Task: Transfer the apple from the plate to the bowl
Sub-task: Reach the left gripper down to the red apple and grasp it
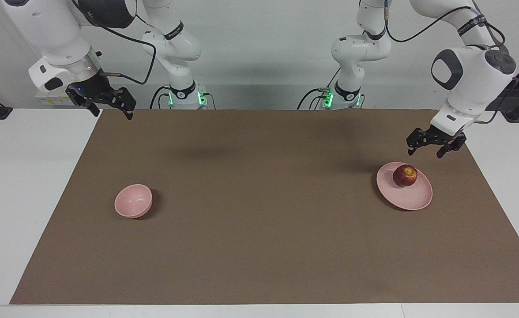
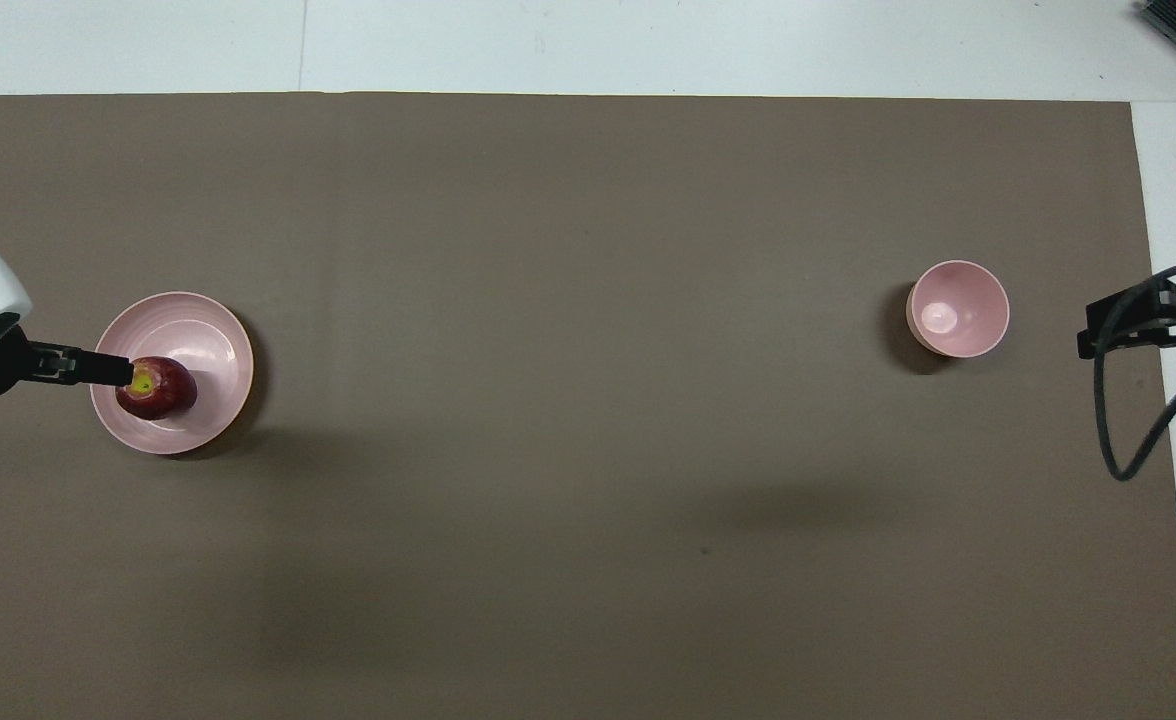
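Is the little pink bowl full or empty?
Empty. The overhead view looks straight into the bowl and shows only its bare pink inside; the apple sits on the plate.
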